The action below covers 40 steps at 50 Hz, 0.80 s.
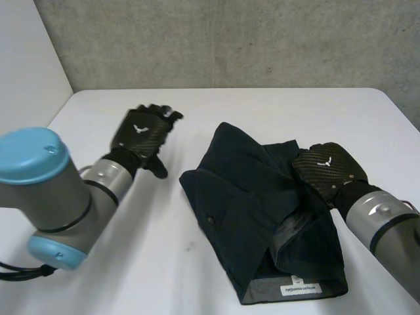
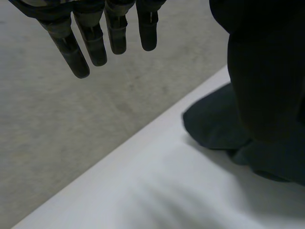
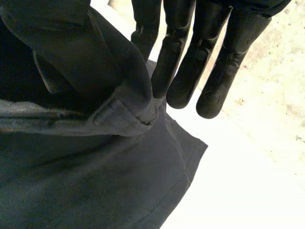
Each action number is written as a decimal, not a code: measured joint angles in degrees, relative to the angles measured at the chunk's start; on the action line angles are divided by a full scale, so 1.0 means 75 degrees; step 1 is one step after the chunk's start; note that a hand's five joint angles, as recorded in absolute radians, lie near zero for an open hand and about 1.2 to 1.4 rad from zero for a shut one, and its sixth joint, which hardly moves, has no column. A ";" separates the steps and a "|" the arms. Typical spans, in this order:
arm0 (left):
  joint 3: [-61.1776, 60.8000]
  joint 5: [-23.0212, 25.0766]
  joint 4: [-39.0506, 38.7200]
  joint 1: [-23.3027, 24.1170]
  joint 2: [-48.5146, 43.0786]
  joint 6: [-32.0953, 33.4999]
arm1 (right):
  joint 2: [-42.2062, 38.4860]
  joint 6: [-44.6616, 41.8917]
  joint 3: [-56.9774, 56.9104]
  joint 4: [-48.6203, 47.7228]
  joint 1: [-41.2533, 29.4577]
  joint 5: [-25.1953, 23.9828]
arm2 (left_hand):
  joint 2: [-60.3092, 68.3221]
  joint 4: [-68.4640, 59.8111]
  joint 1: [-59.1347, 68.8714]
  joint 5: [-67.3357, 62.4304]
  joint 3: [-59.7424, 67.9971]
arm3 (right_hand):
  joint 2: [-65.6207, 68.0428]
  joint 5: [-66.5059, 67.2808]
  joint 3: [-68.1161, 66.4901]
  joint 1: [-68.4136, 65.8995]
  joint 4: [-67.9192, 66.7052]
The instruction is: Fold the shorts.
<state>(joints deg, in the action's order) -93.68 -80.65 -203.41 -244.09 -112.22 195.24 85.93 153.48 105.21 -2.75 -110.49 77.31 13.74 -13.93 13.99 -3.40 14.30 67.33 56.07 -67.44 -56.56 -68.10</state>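
White table (image 1: 164,262) is set against grey concrete wall (image 1: 230,39) at rear; plain white panel (image 1: 26,59), poss. 2nd wall, is seen at left. Scene is lit evenly.

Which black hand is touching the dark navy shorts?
The right hand, on the right edge of the dark navy shorts; the left hand hovers over bare white table.

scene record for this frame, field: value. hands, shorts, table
shorts: dark, bunched and partly folded, lying on the table
label: white, at the shorts' near end, facing up
left hand: open, fingers straight, holding nothing, apart from the shorts on the robot's left
right hand: at the shorts' right side, beside a raised fold; grip unclear
table: white, shorts lie right of centre
fold state: looks unfinished, layers uneven
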 measured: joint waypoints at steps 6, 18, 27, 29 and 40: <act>0.0709 0.0467 -0.0234 0.0307 -0.1331 0.0703 | 0.0515 0.0033 0.0140 0.0033 0.0100 -0.0315 | -0.0001 -0.0001 0.0000 -0.0001 0.0000 | 0.0000 0.0001 0.0000 0.0000 -0.0001; 0.1995 0.0507 -0.0225 0.0689 -0.2830 0.1692 | 0.1087 0.0183 0.0366 0.0032 0.0236 -0.0370 | 0.3068 -0.2956 0.3314 -0.2951 0.2877 | -0.0001 0.0000 0.0000 0.0000 -0.0001; 0.2117 -0.0071 -0.0078 0.0851 -0.2448 0.1599 | 0.1140 0.0216 0.0171 -0.0057 0.0716 -0.0386 | 0.7293 -0.7293 0.6991 -0.6785 0.7165 | 0.0000 0.0001 0.0000 0.0000 -0.0004; 0.2007 -0.0495 -0.0061 0.0851 -0.1974 0.1499 | 0.1070 0.0251 -0.0034 -0.0113 0.0799 -0.0388 | 0.7293 -0.7293 0.6991 -0.6785 0.7165 | 0.0000 0.0001 0.0000 0.0000 -0.0004; 0.0640 -0.1906 0.0367 0.1494 0.1059 0.0285 | -0.0503 0.1313 -0.2138 -0.0751 0.0789 -0.0306 | 0.7306 -0.7298 0.6991 -0.6786 0.7170 | -0.0001 0.0001 0.0000 -0.0015 -0.0035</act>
<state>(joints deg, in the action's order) -88.88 -94.95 -200.66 -232.89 -104.28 197.38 82.16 163.32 89.17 -8.38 -104.58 75.02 68.53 -68.67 66.43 -54.30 68.07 67.32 56.07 -67.44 -56.67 -68.36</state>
